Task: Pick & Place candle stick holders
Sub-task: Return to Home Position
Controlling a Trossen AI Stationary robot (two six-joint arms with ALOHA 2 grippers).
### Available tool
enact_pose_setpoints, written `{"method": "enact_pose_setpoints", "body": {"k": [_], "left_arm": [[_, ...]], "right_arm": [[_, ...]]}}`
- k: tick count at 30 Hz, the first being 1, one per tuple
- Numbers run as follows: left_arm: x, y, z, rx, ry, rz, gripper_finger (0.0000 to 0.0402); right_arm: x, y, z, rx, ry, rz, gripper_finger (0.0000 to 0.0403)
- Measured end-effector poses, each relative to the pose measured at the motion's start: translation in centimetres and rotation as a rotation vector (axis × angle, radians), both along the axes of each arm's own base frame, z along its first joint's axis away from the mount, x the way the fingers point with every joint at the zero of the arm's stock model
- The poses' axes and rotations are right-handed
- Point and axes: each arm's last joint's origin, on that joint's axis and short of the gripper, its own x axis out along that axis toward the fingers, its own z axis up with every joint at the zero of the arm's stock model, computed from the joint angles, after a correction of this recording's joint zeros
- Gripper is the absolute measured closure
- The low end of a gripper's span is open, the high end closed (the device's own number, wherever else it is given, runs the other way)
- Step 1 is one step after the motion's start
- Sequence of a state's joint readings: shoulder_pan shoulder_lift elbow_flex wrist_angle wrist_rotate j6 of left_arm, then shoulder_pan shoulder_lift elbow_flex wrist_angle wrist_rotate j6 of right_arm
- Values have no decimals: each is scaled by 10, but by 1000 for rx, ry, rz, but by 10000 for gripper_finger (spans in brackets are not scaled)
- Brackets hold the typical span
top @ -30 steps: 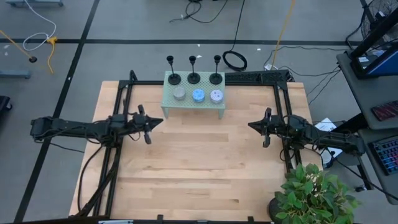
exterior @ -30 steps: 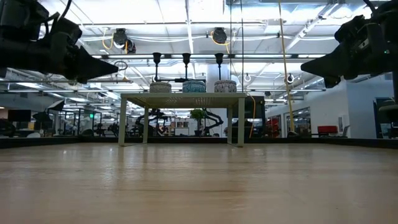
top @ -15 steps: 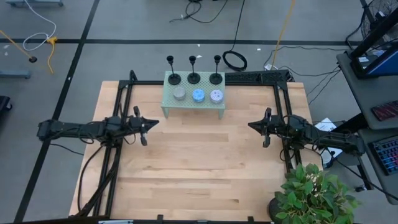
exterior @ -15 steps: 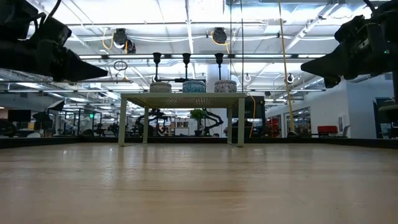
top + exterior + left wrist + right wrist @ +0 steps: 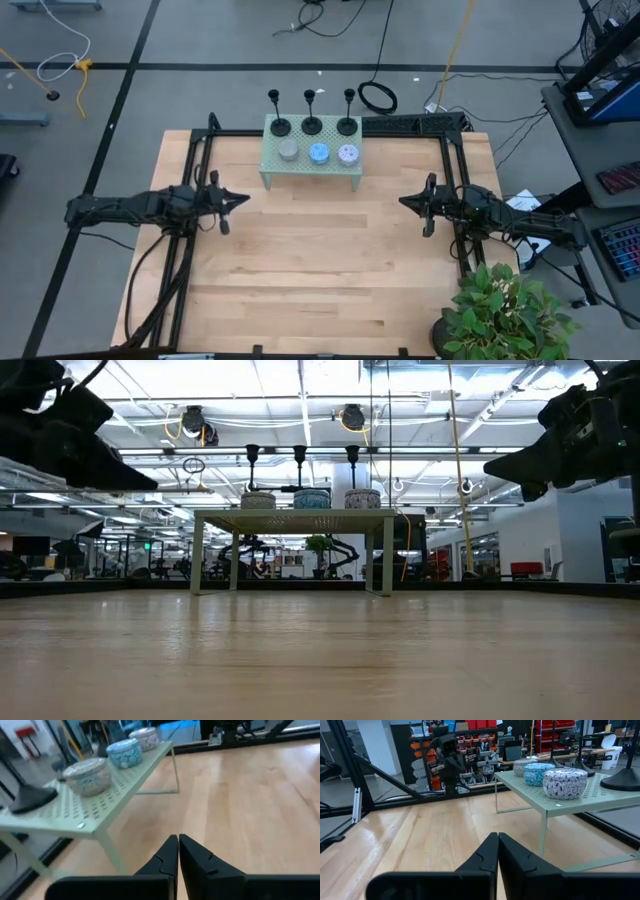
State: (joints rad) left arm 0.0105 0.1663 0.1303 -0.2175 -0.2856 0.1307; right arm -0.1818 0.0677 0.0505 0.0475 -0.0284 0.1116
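Three black candle stick holders (image 5: 312, 124) stand by their dome bases in a row along the far side of a pale green perforated stand (image 5: 311, 167); they also show in the low view (image 5: 300, 468). My left gripper (image 5: 242, 199) is shut and empty above the table's left side, left of the stand. My right gripper (image 5: 403, 202) is shut and empty above the right side. In the left wrist view one holder's base (image 5: 33, 798) shows on the stand.
Three small speckled pucks, grey (image 5: 288, 152), blue (image 5: 318, 153) and whitish (image 5: 347, 153), sit on the stand's near side. A black frame (image 5: 200, 150) edges the table. A potted plant (image 5: 505, 310) stands at the near right corner. Bare wood (image 5: 320, 260) lies before the stand.
My left gripper has drawn back toward the table's left edge, staying shut. My right arm has kept still.
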Motion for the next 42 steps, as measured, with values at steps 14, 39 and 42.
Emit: {"method": "enact_pose_setpoints", "body": {"k": [14,39,42], "left_arm": [[8,-5,-12,77,-134,-203,378],[9,-7,-21,-8,-66,-252,397],[9,-7,-21,-7,-66,-250,396]], "right_arm": [[0,0,0,0,0,0,399],[0,0,-1,3,14,-1,399],[0,0,-1,3,14,-1,399]]}}
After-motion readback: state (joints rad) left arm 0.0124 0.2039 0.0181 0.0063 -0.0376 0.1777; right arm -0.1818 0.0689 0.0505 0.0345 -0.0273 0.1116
